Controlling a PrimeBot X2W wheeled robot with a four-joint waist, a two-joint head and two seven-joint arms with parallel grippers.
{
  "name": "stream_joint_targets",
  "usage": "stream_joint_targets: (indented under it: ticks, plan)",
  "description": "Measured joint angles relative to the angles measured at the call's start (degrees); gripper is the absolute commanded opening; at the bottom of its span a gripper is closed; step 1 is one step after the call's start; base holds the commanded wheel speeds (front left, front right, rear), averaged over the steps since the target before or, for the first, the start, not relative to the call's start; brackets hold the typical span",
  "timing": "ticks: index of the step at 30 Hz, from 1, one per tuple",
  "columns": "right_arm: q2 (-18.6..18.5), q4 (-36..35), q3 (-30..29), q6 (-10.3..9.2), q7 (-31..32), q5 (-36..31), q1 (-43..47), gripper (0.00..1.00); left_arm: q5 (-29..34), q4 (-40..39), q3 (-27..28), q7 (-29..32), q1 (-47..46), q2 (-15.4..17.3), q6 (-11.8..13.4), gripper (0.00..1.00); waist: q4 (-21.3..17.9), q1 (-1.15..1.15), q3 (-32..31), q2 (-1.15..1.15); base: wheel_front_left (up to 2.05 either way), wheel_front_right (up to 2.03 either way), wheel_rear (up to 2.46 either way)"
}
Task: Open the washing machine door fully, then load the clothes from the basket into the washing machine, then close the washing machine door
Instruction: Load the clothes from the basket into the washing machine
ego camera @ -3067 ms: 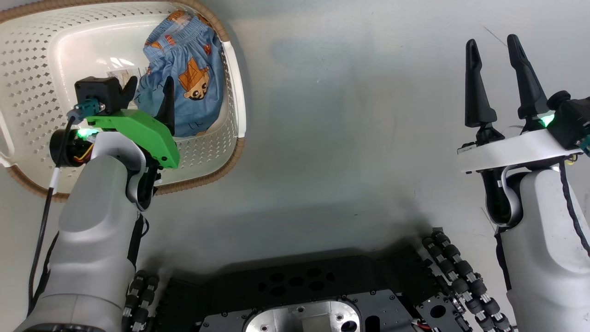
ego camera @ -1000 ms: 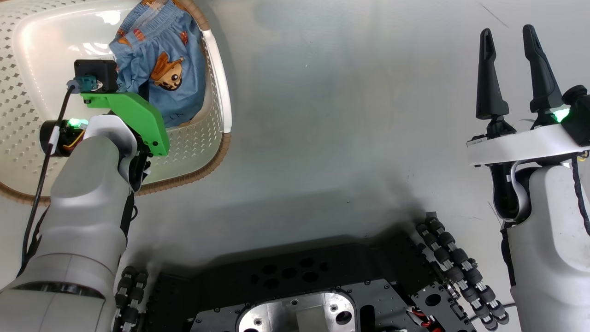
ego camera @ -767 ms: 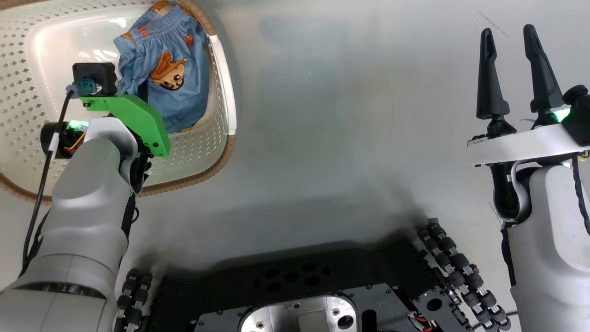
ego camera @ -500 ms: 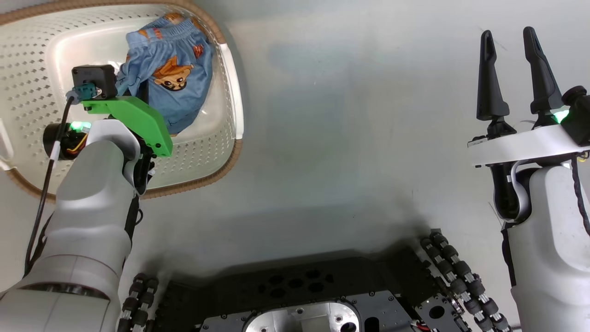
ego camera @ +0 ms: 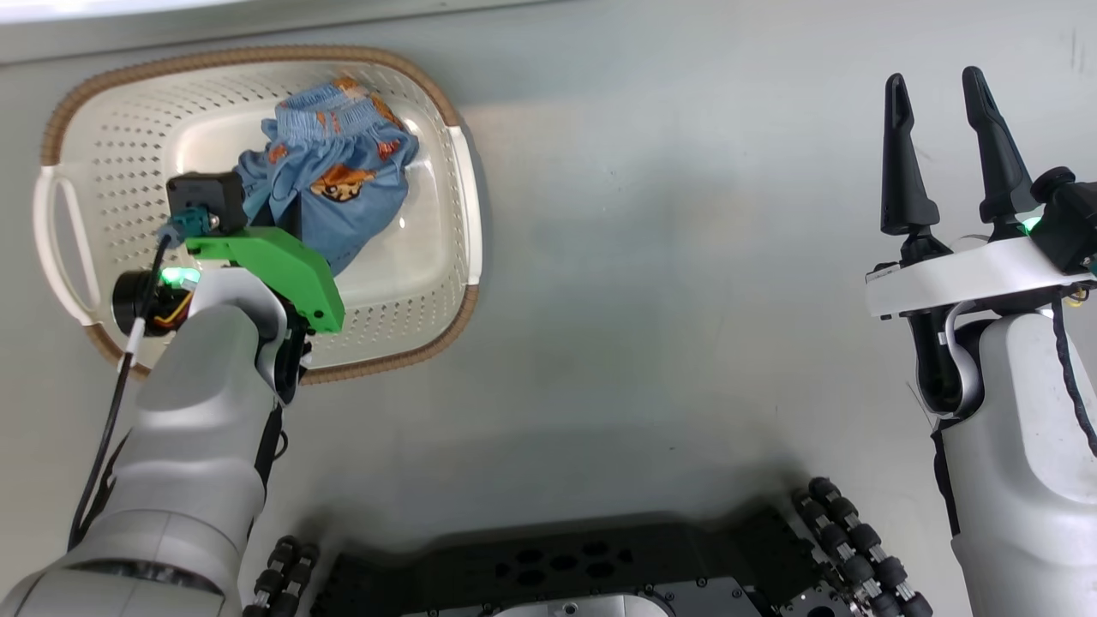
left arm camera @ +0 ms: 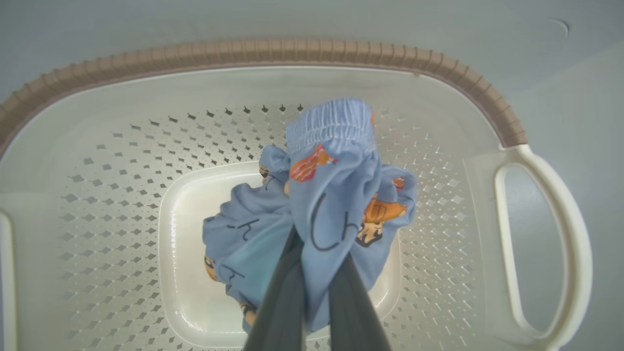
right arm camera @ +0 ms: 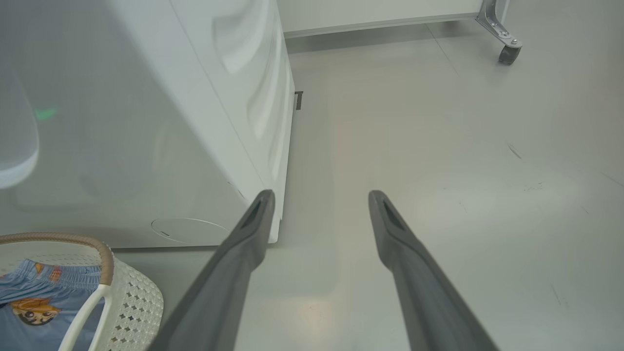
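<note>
1. the left gripper is clamped on the clothes. a fold of light-blue cloth is pinched between its two dark fingers, and the bundle hangs from the tips over the floor of the basket, inside its walls.
2. the right gripper has its fingers apart with nothing between them. it stands over bare floor, well apart from the basket.
3. slipping looks like the first risk. the pinch seems to take only a fold, while the elastic waistband flops beyond the fingertips and more cloth sags beneath them, so a quick swing could pull the fabric free.
4. snagging is the second risk. a trailing hem could catch the perforated wall or the woven rim just beyond the fingertips, which could drag the light basket or strip the cloth from the grip.
5. the washing machine lies ahead and to the left of the right gripper's fingers, with its round flap low beside the left finger. its front is cut off at the frame edge, so i cannot tell whether the door stands fully open.
6. the left fingertips are buried in cloth, so the depth of the bite is hard to judge. i cannot tell whether the bundle is one garment or two.
</note>
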Motion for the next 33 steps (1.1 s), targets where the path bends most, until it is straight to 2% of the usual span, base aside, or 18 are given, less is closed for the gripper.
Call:
stream_joint_targets:
  ticks: [17,27,33]
  plan:
    - [-1.1,3.8,1.5,0.00,0.0,0.5,2.5,1.00,-1.1,-4.6,-1.7,-1.0,7.1,0.0,-0.2,0.00,2.4,0.00,-11.7,0.00,0.00,0.00,0.00]
    - [-1.6,5.5,1.8,0.00,0.0,1.0,5.3,1.00,-1.5,-10.5,0.1,-1.0,11.7,0.5,-0.2,0.00,3.4,0.00,-18.8,0.00,0.00,0.00,0.00]
    - [-1.6,5.9,2.0,0.00,0.0,1.5,6.9,1.00,-1.4,-13.9,1.8,-1.0,14.9,1.9,-0.2,0.00,3.9,0.00,-22.9,0.00,0.00,0.00,0.00]
